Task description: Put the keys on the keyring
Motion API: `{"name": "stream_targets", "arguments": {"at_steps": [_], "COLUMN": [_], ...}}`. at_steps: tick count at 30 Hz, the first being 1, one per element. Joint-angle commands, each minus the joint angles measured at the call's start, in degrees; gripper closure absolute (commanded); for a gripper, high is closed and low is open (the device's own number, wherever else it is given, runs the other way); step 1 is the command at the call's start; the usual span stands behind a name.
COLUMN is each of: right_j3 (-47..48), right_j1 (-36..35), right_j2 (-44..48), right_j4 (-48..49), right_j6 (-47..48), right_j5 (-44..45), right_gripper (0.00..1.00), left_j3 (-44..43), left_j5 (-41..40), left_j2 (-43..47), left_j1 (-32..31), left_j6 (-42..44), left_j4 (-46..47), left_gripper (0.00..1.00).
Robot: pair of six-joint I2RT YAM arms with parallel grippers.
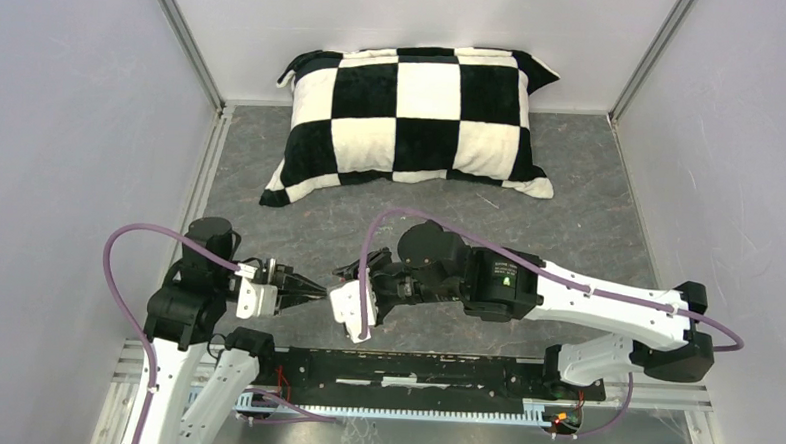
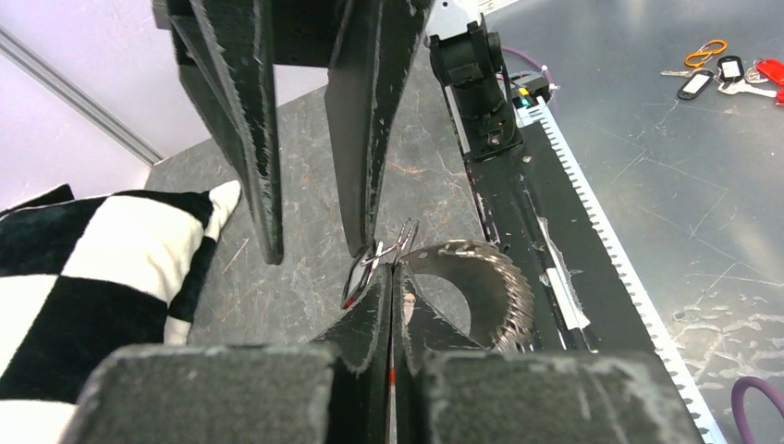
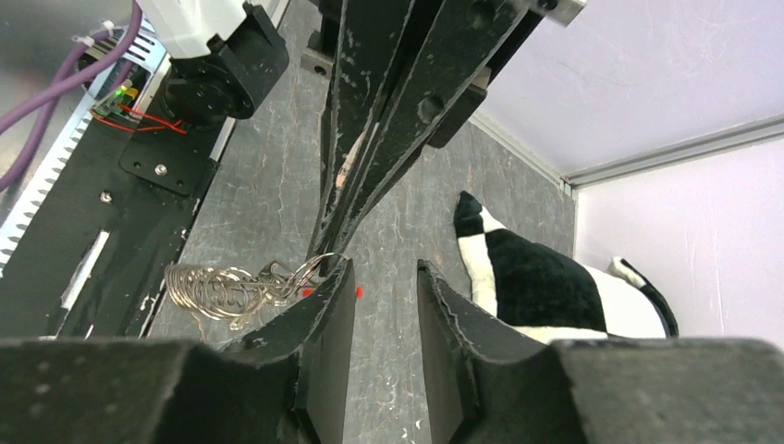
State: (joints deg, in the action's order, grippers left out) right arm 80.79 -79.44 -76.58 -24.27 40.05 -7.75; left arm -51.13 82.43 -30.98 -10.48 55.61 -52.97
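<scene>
Hanging by its wire, the keyring (image 3: 231,291) was pinched in the fully closed left gripper (image 2: 393,277), while the right gripper (image 3: 385,268) stood partly open just beside it, holding nothing, both above the near part of the table (image 1: 588,241).

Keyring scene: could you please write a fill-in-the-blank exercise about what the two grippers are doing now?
The fingers of the left gripper are shut on the silvery coiled ____.
The fingers of the right gripper stand ____, with nothing between them.
By the far wall lies a checkered ____.
Missing words: keyring, open, pillow.
</scene>
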Motion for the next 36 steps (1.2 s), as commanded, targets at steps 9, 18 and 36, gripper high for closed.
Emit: {"name": "stream_targets", "arguments": {"at_steps": [9, 18, 36], "right_j3": [12.4, 7.9, -3.5], "right_j1": [1.9, 3.8, 3.9], "right_j2": [-3.2, 4.2, 6.1], "right_j4": [-10.1, -2.4, 8.9], "right_j6": [-0.9, -11.9, -23.0], "right_j5": [-2.4, 8.9, 3.8], "right_gripper": [0.49, 0.28, 0.43], "left_j3": [0.3, -1.2, 5.3], "left_j5": [2.7, 2.2, -8.9], "left_j2": [0.3, -4.3, 1.8], "left_j1": [-0.1, 1.3, 4.9], "left_j6": [3.3, -7.2, -46.8], "left_j4": [1.7, 1.5, 37.7], "left_gripper": [0.98, 0.98, 0.98]}}
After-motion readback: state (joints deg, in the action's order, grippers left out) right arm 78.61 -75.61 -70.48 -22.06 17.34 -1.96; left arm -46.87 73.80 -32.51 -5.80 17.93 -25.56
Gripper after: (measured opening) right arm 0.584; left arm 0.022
